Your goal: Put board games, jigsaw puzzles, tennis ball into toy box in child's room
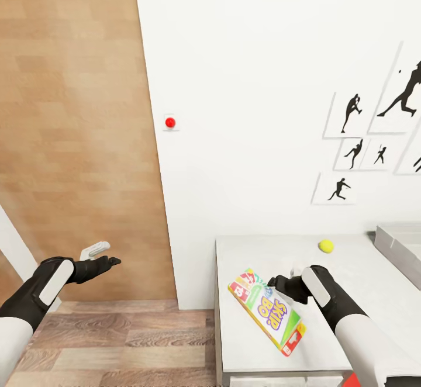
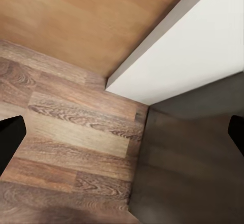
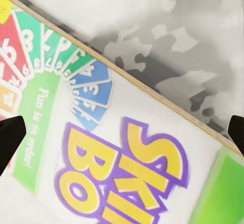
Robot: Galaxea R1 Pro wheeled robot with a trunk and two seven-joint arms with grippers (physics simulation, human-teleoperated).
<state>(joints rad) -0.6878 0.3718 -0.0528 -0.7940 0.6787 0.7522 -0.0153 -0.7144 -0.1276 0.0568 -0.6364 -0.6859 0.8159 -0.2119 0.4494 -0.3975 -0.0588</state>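
Note:
A board game (image 1: 270,312) with a yellow, green and red Skip-Bo cover lies flat on the light grey table (image 1: 245,258), near its front left corner. My right gripper (image 1: 285,279) hovers just over the game's far edge. In the right wrist view the right gripper (image 3: 123,137) is open, its dark fingertips (image 3: 10,140) wide apart above the board game (image 3: 127,173). The tennis ball (image 1: 325,246) rests farther back on the table. The grey toy box (image 1: 400,249) shows at the right edge. My left gripper (image 1: 105,256) is open and empty over the floor (image 2: 76,132).
A white wall (image 1: 251,83) with black silhouette sports pictures (image 1: 351,112) and a red dot (image 1: 170,122) stands behind the table. A tall wood panel (image 1: 76,112) rises to the left. Wood-plank floor (image 1: 117,334) lies between my left arm and the table's left edge.

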